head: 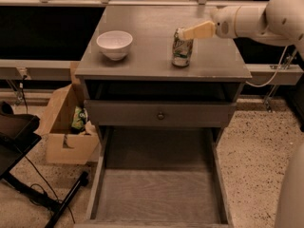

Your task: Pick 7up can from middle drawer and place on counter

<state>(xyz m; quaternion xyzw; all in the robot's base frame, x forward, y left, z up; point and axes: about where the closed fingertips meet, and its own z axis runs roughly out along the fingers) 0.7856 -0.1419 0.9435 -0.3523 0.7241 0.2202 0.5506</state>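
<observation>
The 7up can (182,50) stands upright on the counter (147,61), right of centre. My gripper (186,32) reaches in from the right at the level of the can's top. It is open, with one tan finger (198,31) lying across the can's rim, and it holds nothing. The middle drawer (156,196) is pulled out low in front of the cabinet, and its grained floor holds nothing.
A white bowl (114,43) sits on the counter's left side. A closed drawer front with a round knob (160,114) is above the open drawer. A cardboard box (66,129) and a black stand (28,179) are on the floor at left.
</observation>
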